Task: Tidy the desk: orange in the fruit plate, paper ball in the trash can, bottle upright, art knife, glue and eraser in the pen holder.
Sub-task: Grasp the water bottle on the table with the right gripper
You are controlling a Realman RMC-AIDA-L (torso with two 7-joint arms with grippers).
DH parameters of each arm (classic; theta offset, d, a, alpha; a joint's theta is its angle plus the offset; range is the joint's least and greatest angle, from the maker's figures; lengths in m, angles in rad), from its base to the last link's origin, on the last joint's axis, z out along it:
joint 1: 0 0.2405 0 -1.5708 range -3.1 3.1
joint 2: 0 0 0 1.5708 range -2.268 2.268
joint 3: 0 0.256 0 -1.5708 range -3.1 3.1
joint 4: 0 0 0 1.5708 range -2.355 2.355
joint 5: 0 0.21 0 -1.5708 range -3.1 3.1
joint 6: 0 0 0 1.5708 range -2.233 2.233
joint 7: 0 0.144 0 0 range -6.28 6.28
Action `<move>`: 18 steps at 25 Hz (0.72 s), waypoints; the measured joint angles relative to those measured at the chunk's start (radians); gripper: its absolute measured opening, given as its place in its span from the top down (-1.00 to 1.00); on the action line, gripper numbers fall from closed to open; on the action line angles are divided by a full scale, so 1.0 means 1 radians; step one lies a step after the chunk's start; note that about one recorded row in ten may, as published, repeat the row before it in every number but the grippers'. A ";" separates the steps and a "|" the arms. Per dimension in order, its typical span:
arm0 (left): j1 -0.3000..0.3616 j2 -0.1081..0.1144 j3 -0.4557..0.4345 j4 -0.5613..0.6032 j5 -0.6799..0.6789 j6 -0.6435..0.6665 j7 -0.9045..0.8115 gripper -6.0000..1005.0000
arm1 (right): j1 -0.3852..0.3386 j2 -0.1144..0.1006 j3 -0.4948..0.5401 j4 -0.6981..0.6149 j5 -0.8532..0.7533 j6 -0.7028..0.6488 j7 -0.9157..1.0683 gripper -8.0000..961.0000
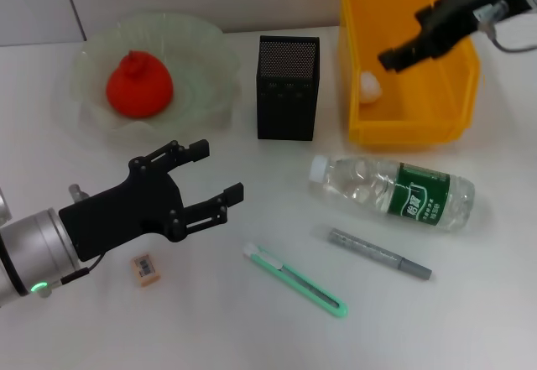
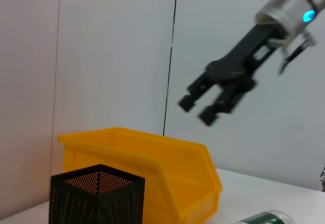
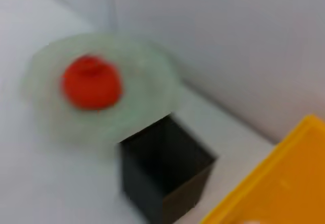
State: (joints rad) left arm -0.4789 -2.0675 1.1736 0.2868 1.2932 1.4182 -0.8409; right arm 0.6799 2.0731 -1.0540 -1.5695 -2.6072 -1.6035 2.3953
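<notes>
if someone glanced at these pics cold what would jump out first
The red-orange orange in the pale-green fruit plate at the far left grabs the eye first, then the bright yellow trash can at the far right with the paper ball inside and the right claw open above it. Nearer, the left claw hangs open over the desk, and the bottle lies on its side.

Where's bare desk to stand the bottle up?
Bare desk lies between the pen holder and the bottle, and along the near right edge beyond the glue. Crowded: art knife, eraser and left gripper near left.
</notes>
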 joint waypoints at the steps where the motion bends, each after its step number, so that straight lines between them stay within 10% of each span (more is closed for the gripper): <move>1: 0.002 0.000 -0.001 0.000 0.000 0.000 0.000 -0.54 | 0.002 0.001 -0.003 -0.020 0.001 -0.051 -0.008 -0.71; 9: 0.006 0.002 -0.002 0.000 0.000 -0.001 0.002 -0.54 | 0.012 0.003 -0.119 -0.030 -0.052 -0.244 -0.091 -0.72; 18: 0.012 0.000 -0.002 0.000 0.000 -0.008 0.005 -0.53 | 0.009 0.007 -0.267 0.085 -0.140 -0.154 -0.102 -0.72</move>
State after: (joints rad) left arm -0.4668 -2.0677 1.1719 0.2868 1.2932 1.4097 -0.8354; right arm 0.6889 2.0799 -1.3213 -1.4842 -2.7471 -1.7576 2.2932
